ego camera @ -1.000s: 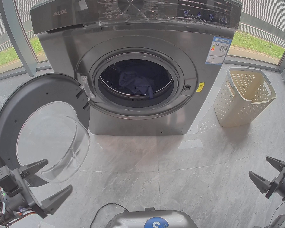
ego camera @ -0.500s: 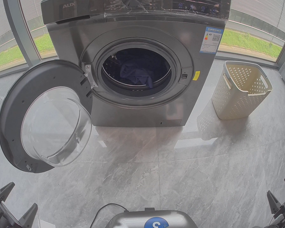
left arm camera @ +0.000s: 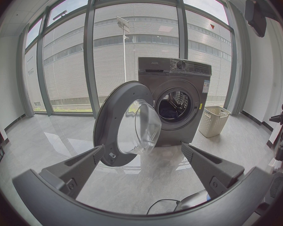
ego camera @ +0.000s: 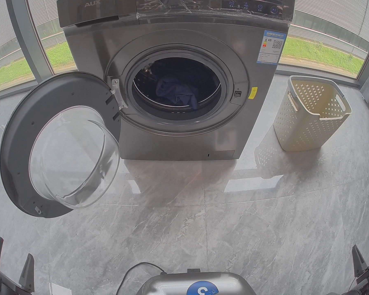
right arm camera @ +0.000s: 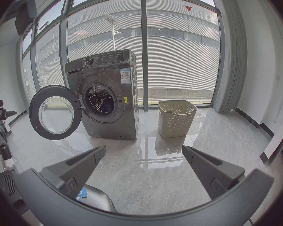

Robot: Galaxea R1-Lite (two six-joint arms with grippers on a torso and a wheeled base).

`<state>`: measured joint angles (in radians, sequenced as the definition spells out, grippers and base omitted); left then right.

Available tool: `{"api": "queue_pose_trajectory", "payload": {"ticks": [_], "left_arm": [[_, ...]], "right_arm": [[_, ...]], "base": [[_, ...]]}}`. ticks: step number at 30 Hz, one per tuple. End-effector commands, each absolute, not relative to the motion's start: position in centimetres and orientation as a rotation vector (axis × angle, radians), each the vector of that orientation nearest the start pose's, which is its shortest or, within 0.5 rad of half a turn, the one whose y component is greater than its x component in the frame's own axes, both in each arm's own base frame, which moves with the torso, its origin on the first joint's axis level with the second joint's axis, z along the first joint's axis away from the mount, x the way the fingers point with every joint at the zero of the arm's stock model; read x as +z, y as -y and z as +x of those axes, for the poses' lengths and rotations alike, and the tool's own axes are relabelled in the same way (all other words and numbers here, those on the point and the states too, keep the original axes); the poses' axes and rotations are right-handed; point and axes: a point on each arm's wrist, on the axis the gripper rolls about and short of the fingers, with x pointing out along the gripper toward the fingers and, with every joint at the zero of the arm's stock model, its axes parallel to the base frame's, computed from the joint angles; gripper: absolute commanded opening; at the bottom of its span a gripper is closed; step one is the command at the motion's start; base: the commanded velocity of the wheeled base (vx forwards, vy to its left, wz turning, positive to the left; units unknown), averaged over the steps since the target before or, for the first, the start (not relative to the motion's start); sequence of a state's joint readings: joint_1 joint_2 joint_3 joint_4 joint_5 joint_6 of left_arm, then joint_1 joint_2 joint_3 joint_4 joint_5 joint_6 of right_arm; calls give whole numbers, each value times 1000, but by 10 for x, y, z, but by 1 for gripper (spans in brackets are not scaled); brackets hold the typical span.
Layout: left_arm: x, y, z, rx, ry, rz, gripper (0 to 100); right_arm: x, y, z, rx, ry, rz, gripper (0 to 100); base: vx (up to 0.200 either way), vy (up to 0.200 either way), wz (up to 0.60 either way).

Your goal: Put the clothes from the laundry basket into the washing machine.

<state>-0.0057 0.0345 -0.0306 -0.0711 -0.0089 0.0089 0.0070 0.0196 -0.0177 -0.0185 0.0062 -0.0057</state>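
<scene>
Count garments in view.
1: a dark blue bundle inside the washing machine drum; more pieces may be bunched within it. The laundry basket looks empty, its floor partly hidden.

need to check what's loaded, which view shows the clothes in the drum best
The head view: it looks straight into the open washing machine, where the dark blue clothes lie in the drum. Both wrist views show them from farther off, as a small dark patch in the opening.
</scene>
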Motion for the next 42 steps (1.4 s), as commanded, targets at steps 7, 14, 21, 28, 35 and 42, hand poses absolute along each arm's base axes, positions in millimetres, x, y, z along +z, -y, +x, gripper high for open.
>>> {"api": "queue_pose_trajectory", "payload": {"ticks": [7,14,21,28,35,42], "left_arm": [[83,-3,-23,124,72,-58,100],[75,0,-23,-14,-9,-5,100],[76,0,-23,8,6,-41,100],[76,0,-23,8,6,-41,100],[76,0,-23,8,5,-43,100],[76,0,-23,6,5,-41,100]], "right_arm": [[77,0,-23,11,18,-6,100],[77,0,-23,12,18,-5,100],[77,0,-23,12,18,-5,100],[77,0,-23,12,18,-6,100],[77,0,-23,12,18,-6,100],[77,0,-23,12,18,-6,100]], "base": [[0,0,0],[0,57,0],[0,200,0],[0,200,0],[0,200,0],[0,200,0]]}}
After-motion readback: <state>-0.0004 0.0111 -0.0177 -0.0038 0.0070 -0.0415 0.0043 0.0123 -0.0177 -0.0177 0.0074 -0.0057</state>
